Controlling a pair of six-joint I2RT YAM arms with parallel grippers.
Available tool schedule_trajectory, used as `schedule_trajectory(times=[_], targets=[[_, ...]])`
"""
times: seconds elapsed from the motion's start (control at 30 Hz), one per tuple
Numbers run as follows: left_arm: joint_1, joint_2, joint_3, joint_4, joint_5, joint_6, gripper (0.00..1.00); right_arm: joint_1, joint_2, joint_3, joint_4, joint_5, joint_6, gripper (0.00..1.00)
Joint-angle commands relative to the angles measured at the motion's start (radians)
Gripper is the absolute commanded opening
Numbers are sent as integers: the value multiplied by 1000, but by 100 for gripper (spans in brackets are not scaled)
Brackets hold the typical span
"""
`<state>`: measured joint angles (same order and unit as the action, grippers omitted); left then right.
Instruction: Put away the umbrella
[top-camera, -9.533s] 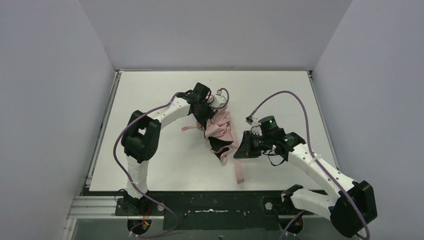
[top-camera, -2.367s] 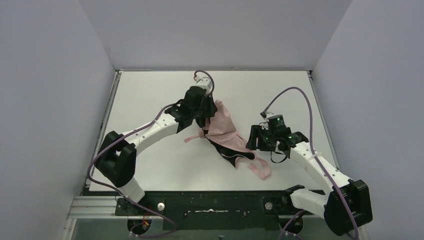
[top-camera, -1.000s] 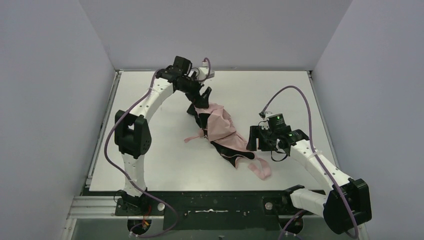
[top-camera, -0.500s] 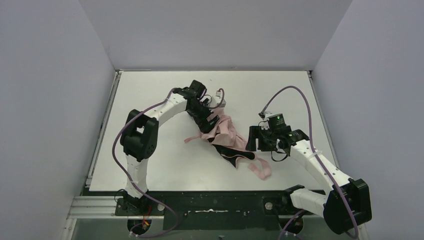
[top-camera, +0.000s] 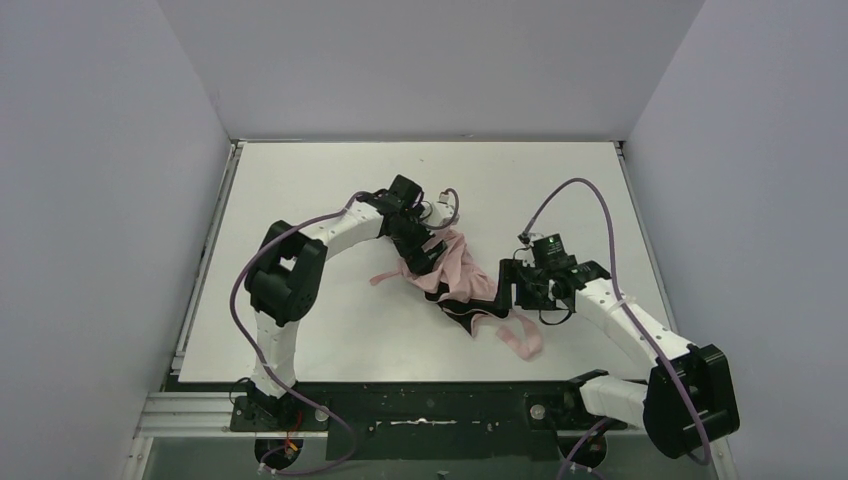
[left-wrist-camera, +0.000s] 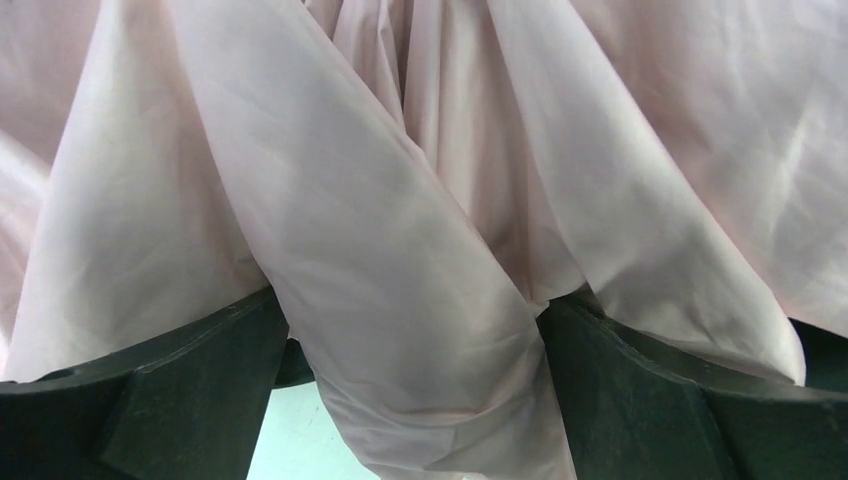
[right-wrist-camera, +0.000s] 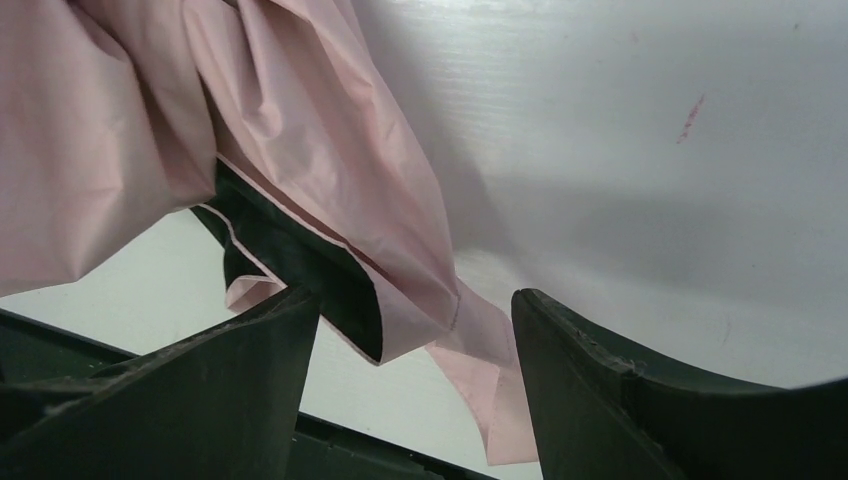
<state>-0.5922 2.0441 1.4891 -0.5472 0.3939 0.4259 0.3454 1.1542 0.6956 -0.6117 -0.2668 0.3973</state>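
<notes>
The left pincer (top-camera: 424, 250) has swung back down onto the umbrella (top-camera: 462, 268), crumpled mid-desk (top-camera: 300, 180), its jaws spread around a pink fold. The right pincer (top-camera: 507, 290), also spread, sits at the hem. Gathering looks unfinished.

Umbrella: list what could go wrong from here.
1. The left gripper, open, straddles only a loose fabric fold of the umbrella. Closing there may pinch cloth alone, and it could spread rather than bundle.
2. The right gripper stands open around just the fabric hem, so a grip might slip off.
3. The pink strap lies loose on the table and could snag or trail.
</notes>
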Motion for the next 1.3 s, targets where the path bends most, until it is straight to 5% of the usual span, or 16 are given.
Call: schedule_trajectory(times=[0.0, 0.33, 0.6, 0.7, 0.83, 0.97, 1.27], targets=[[-16, 0, -35, 78, -43, -8, 89, -7, 33, -20, 44, 30, 45, 72], [-17, 9, -51, 87, -46, -31, 71, -10, 98, -85, 195, -95, 82, 63], [-16, 31, -21, 80, -146, -104, 59, -6, 10, -92, 113, -54, 89, 12], [-13, 44, -4, 64, -169, -143, 45, 26, -48, -83, 48, 0, 98, 1], [3, 69, 25, 37, -161, -215, 19, 138, -98, -60, -30, 104, 131, 0], [29, 87, 44, 25, -158, -297, 4, 291, -99, -36, -95, 209, 200, 0], [72, 79, 65, 36, -205, -411, 0, 516, -75, -16, -203, 411, 304, 0]])
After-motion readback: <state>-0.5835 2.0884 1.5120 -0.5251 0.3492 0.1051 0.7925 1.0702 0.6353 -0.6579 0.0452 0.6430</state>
